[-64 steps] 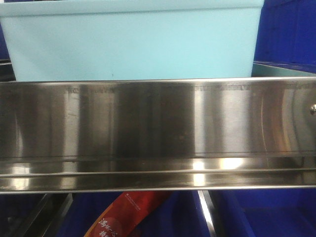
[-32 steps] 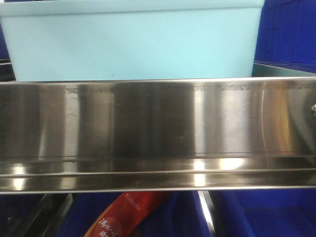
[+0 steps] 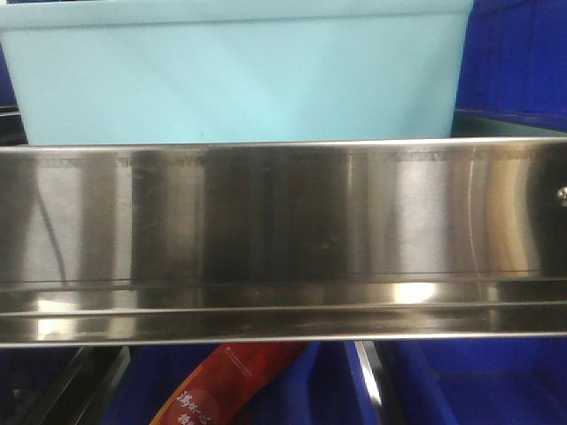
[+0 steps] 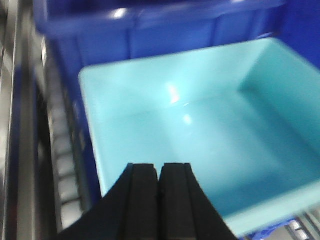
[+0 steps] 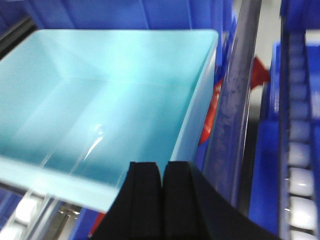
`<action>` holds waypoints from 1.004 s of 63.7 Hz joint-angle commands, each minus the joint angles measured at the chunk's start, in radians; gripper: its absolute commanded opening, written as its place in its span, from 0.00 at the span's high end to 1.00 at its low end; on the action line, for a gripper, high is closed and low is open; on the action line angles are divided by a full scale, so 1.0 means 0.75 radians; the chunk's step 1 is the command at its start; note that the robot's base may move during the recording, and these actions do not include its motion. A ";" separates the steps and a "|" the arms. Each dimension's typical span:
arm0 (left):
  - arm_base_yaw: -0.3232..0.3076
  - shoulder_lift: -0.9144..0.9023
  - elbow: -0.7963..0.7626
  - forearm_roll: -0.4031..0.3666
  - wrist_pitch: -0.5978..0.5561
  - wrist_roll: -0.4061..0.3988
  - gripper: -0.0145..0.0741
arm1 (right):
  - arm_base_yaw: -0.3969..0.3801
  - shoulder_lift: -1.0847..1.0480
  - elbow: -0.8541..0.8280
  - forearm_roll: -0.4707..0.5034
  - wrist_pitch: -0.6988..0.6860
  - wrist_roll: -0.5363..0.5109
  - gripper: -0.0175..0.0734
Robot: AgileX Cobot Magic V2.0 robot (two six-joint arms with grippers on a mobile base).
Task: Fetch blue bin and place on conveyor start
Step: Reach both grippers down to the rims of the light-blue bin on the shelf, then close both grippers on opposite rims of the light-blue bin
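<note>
Fingers (image 4: 145, 186) touch on left gripper (image 4: 161, 167) and right gripper (image 5: 161, 165), above blue bin (image 4: 165, 92).

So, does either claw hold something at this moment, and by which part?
Nothing is held. The left claw and the right claw are both shut, jaws together with nothing between them, each over the blue bin.

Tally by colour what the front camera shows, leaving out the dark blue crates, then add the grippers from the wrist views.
Pale cyan: 1, the blue bin
Silver: 1, the steel rail
Red: 1, the packet
Black: 2, the left gripper and right gripper
Total: 5
</note>
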 commanded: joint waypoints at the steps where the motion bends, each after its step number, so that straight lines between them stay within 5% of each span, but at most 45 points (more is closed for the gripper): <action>1: -0.014 0.111 -0.123 0.122 0.121 -0.190 0.96 | 0.005 0.103 -0.071 -0.064 -0.014 0.103 0.96; 10: -0.014 0.309 -0.331 0.148 0.338 -0.230 0.96 | 0.040 0.293 -0.250 -0.300 0.146 0.325 0.96; 19: -0.014 0.438 -0.461 0.175 0.361 -0.242 0.96 | 0.126 0.464 -0.464 -0.588 0.334 0.508 0.96; 39: -0.012 0.507 -0.491 0.267 0.354 -0.335 0.95 | 0.162 0.744 -0.820 -0.597 0.570 0.508 0.96; 46: -0.011 0.521 -0.491 0.267 0.343 -0.335 0.85 | 0.162 0.773 -0.837 -0.594 0.583 0.508 0.95; 56: 0.028 0.546 -0.491 0.194 0.366 -0.335 0.58 | 0.162 0.793 -0.837 -0.592 0.583 0.508 0.67; 64: 0.059 0.558 -0.491 0.173 0.387 -0.311 0.52 | 0.162 0.823 -0.837 -0.562 0.583 0.508 0.51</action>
